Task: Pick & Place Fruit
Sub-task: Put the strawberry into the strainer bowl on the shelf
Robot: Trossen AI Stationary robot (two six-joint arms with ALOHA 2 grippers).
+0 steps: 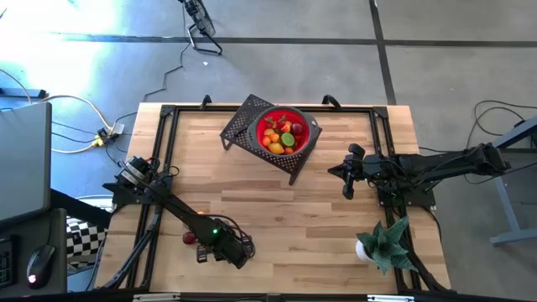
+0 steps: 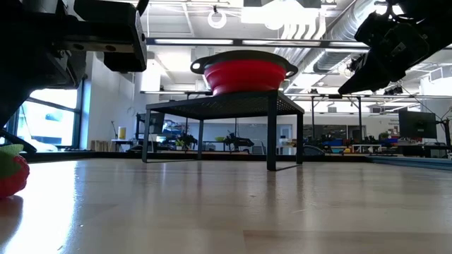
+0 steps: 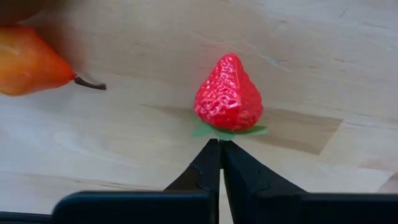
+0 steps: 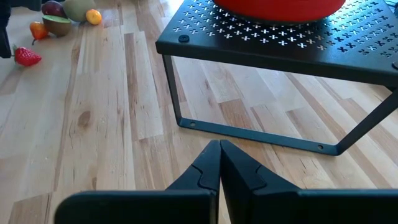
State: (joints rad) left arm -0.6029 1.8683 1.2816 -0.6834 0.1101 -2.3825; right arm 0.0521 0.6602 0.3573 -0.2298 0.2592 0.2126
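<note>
The glossy red toy strawberry (image 3: pixel 228 93) with green leaves lies on the pale wooden table (image 1: pixel 277 210), far from the round red bowl (image 1: pixel 312 134) and near the table's front-left edge. The left gripper (image 3: pixel 220 144) is pinched fully closed just at the strawberry's leafy end, holding nothing. Only the left wrist view shows this clearly, along with an orange-yellow toy pear (image 3: pixel 31 65) with a dark stem lying beside the strawberry. In the high view the left arm hides most of this; only a dark red fruit (image 1: pixel 189 238) and a bit of an orange one show beside it.

The red bowl sits on a black perforated metal stand (image 1: pixel 252 117) and holds a heap of fruit (image 1: pixel 281 134). The right gripper (image 4: pixel 220 146), also fully closed and empty, hangs to the stand's right. Its wrist view alone shows a small cluster of fruits (image 4: pixel 59 22) across the table from the stand.

Bare wood lies open between the stand and the left gripper. A spiky green plant in a white pot (image 1: pixel 382 243) stands at the front-right corner.
</note>
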